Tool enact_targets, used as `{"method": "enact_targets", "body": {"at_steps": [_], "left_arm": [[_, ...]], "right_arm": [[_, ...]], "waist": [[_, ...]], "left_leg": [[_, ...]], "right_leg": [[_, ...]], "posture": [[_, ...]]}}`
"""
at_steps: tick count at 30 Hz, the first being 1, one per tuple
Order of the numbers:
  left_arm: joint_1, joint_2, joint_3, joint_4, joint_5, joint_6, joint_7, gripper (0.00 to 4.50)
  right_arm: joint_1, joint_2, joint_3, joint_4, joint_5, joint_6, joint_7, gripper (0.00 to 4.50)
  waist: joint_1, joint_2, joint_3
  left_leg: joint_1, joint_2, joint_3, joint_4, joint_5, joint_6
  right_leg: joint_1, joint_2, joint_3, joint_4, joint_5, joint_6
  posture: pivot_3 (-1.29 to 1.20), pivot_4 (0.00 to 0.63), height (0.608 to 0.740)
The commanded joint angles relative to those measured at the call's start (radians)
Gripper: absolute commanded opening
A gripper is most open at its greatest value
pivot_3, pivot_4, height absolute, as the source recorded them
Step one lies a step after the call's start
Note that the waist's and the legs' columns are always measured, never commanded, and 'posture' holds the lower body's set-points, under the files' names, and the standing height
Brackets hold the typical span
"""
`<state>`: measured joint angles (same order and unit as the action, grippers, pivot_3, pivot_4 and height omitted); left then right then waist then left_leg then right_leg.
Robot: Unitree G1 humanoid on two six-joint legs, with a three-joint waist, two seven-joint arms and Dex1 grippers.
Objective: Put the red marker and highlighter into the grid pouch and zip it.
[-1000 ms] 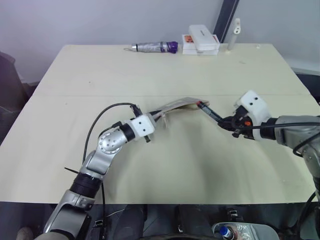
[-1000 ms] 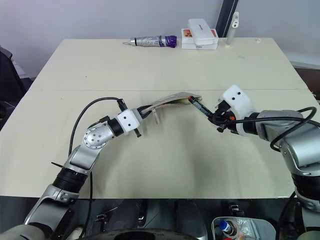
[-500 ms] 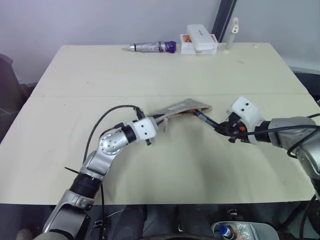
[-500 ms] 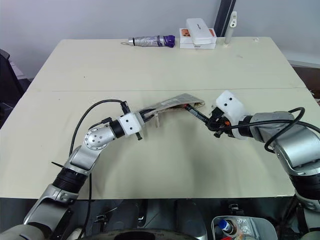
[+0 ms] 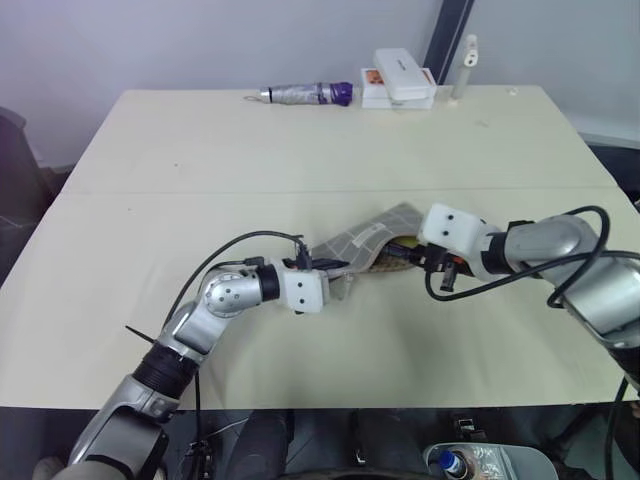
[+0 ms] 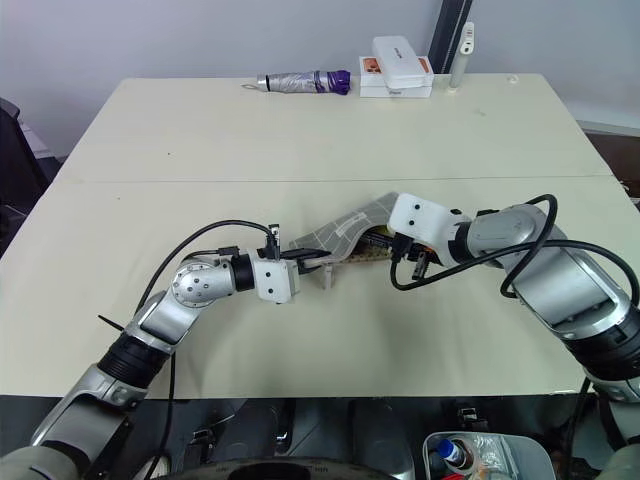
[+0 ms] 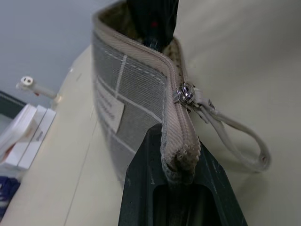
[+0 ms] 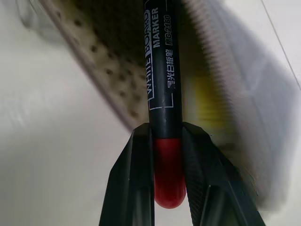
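Near the middle of the table (image 5: 150,250), the grid pouch (image 5: 362,240) is held propped up off the surface, its mouth open toward the right arm. Left gripper (image 7: 181,167) is clamped on the zipper end of the pouch: in the left wrist view both black fingers (image 7: 141,188) pinch the beige zipper tape, with the silver zipper pull (image 7: 184,92) just past the fingertips and a pale pull loop (image 7: 244,146) hanging off it. Small white label (image 7: 112,112) shows on the grey gridded side.

Right gripper (image 8: 168,155) sits at the pouch mouth, its two fingers (image 8: 134,188) set on either side of the red marker (image 8: 164,94). Red end of the marker lies between the fingers; the black printed barrel runs forward into the open pouch. Cannot tell whether the fingers press the marker or merely flank it.

Highlighter (image 8: 207,94): a blurred yellow patch inside the pouch, beside the marker barrel; a yellow sliver also shows at the mouth in the head views.

Far table edge: purple-capped silver tube (image 5: 305,94), white box (image 5: 403,78), and a white upright item (image 5: 467,65) beside it, all well apart from the pouch
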<state>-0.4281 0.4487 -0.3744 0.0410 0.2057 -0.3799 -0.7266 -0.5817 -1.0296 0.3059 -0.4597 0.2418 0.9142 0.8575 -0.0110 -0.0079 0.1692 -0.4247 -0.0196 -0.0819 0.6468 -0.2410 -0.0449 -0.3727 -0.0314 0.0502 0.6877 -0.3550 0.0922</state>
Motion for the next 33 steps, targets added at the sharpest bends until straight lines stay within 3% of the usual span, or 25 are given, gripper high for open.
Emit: {"method": "enact_targets", "body": {"at_steps": [1, 4, 5, 10, 14, 18, 24, 32, 33], "left_arm": [[-0.007, -0.009, 0.016, -0.043, -0.011, 0.005, 0.011, 0.0], [0.001, -0.016, 0.037, -0.045, -0.028, 0.031, 0.025, 0.0], [0.003, -0.022, 0.05, -0.046, -0.039, 0.049, 0.034, 0.0], [-0.013, -0.128, 0.165, -0.064, -0.174, 0.262, 0.118, 0.0], [-0.036, -0.207, 0.21, -0.074, -0.247, 0.368, 0.156, 0.0], [-0.068, -0.303, 0.242, -0.08, -0.322, 0.456, 0.209, 0.0], [-0.082, -0.349, 0.252, -0.106, -0.366, 0.522, 0.233, 0.0], [-0.069, -0.333, 0.226, -0.12, -0.364, 0.532, 0.215, 0.0], [-0.067, -0.33, 0.224, -0.121, -0.364, 0.532, 0.212, 0.0]], "right_arm": [[-0.02, 0.004, -0.045, -0.034, -0.004, 0.011, -0.001, 2.74], [-0.007, -0.017, -0.1, -0.033, 0.004, 0.012, 0.003, 4.28], [0.003, -0.029, -0.13, -0.036, 0.015, 0.011, 0.013, 4.49], [0.086, -0.036, -0.346, -0.072, 0.141, 0.03, 0.071, 4.49], [0.077, 0.056, -0.413, -0.119, 0.254, 0.114, 0.032, 4.49], [0.024, 0.275, -0.378, -0.117, 0.292, 0.219, -0.14, 4.49], [-0.008, 0.483, -0.32, -0.076, 0.25, 0.272, -0.344, 4.49], [-0.021, 0.572, -0.284, -0.031, 0.229, 0.224, -0.419, 4.49], [-0.023, 0.582, -0.286, -0.025, 0.227, 0.213, -0.427, 4.25]], "waist": [[0.001, 0.0, 0.0], [0.0, 0.0, 0.0], [0.0, 0.0, 0.0], [0.002, 0.0, 0.0], [-0.002, 0.0, 0.0], [-0.003, -0.001, 0.0], [0.0, 0.0, 0.0], [-0.003, 0.0, 0.0], [-0.003, 0.0, 0.0]], "left_leg": [[0.0, 0.0, 0.0, 0.0, 0.0, 0.0], [0.0, 0.0, 0.0, 0.0, 0.0, 0.0], [0.0, 0.0, 0.0, 0.0, 0.0, 0.0], [-0.001, 0.0, 0.0, 0.001, 0.0, 0.001], [0.0, 0.001, 0.0, 0.001, 0.0, 0.001], [0.0, 0.001, 0.0, 0.001, 0.0, 0.001], [-0.001, 0.0, 0.0, 0.001, 0.0, 0.001], [-0.001, 0.0, 0.0, 0.001, 0.0, 0.001], [-0.001, 0.0, 0.0, 0.001, 0.0, 0.001]], "right_leg": [[0.0, 0.0, 0.0, 0.0, 0.0, 0.0], [0.0, 0.0, 0.0, 0.0, 0.0, 0.0], [0.0, 0.0, 0.0, 0.0, 0.0, 0.0], [0.0, 0.0, 0.0, 0.0, 0.0, 0.0], [0.0, 0.001, 0.0, 0.001, 0.0, 0.0], [0.0, 0.001, 0.0, 0.001, 0.0, 0.0], [-0.001, 0.001, 0.0, 0.001, 0.0, 0.0], [-0.001, 0.001, 0.0, 0.001, 0.0, 0.0], [-0.001, 0.001, 0.0, 0.001, 0.0, 0.0]], "posture": [[0.0, 0.15, 0.74], [0.0, 0.15, 0.74], [0.0, 0.15, 0.74], [0.0, 0.15, 0.74], [0.0, 0.15, 0.74], [0.0, 0.15, 0.74], [0.0, 0.15, 0.74], [0.0, 0.15, 0.74], [0.0, 0.15, 0.74]]}}
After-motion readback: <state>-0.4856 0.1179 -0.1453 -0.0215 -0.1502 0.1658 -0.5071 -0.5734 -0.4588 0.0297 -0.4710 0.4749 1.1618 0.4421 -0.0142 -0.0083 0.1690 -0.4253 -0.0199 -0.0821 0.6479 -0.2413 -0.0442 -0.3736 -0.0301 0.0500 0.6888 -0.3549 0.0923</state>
